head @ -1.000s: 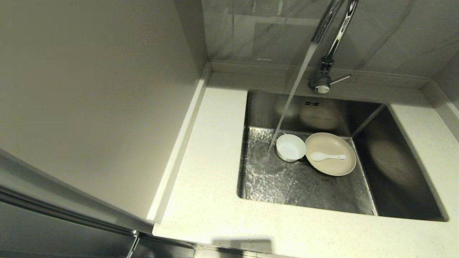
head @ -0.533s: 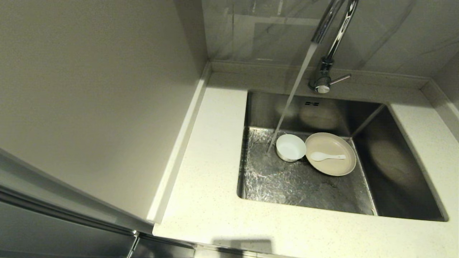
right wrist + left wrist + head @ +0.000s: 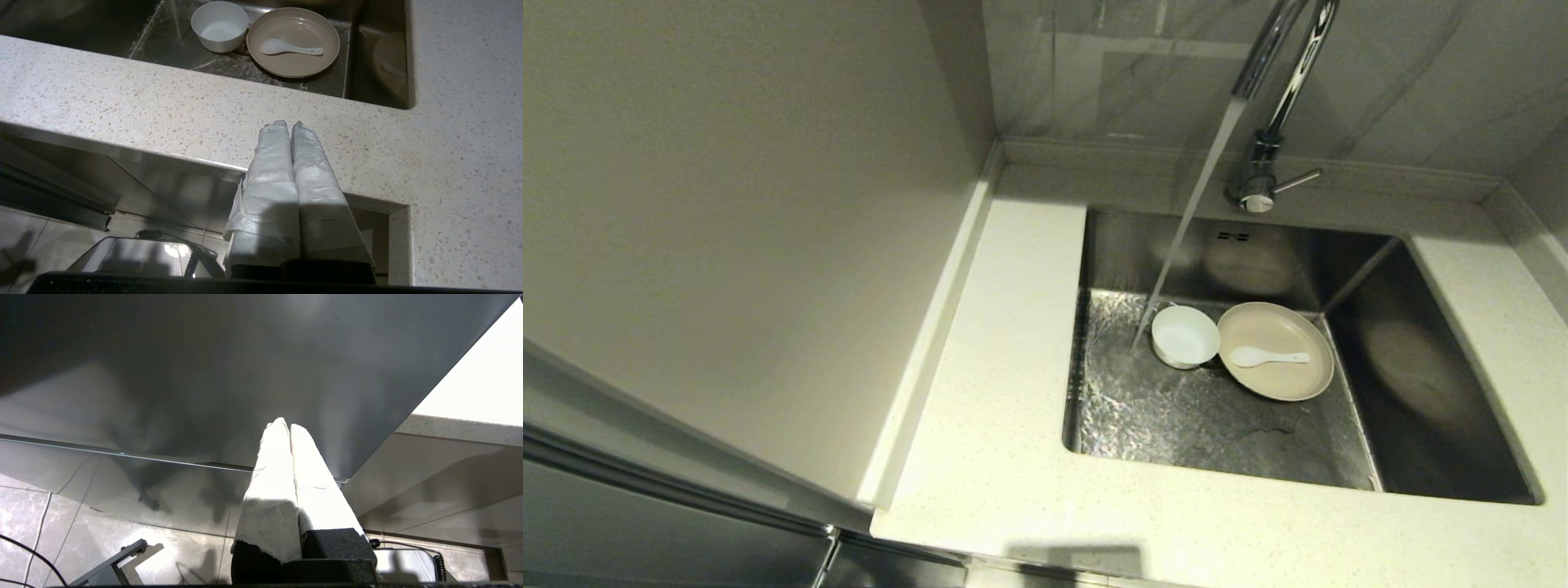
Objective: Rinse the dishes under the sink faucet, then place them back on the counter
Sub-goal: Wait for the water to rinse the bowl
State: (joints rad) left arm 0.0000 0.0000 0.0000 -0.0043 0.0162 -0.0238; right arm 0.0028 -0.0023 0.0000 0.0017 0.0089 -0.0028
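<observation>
In the steel sink (image 3: 1421, 392) (image 3: 380, 61) sit a small white bowl (image 3: 1184, 335) (image 3: 220, 25) and, touching it on its right, a shallow cream plate (image 3: 1276, 351) (image 3: 292, 41) with a white spoon (image 3: 1267, 356) (image 3: 290, 48) lying in it. Water runs from the chrome faucet (image 3: 1270, 106) and lands on the sink floor just left of the bowl. My right gripper (image 3: 289, 123) is shut and empty, low at the counter's (image 3: 996, 425) (image 3: 171, 106) front edge. My left gripper (image 3: 286, 424) is shut and empty below a dark cabinet panel. Neither arm shows in the head view.
A plain beige wall panel (image 3: 727, 212) rises along the counter's left side. A marbled wall (image 3: 1421, 73) stands behind the faucet. The faucet's side lever (image 3: 1297, 180) points right. Floor tiles (image 3: 81, 514) and cables lie below the left gripper.
Only the ripples of water on the sink floor shift. The dishes stay where they were.
</observation>
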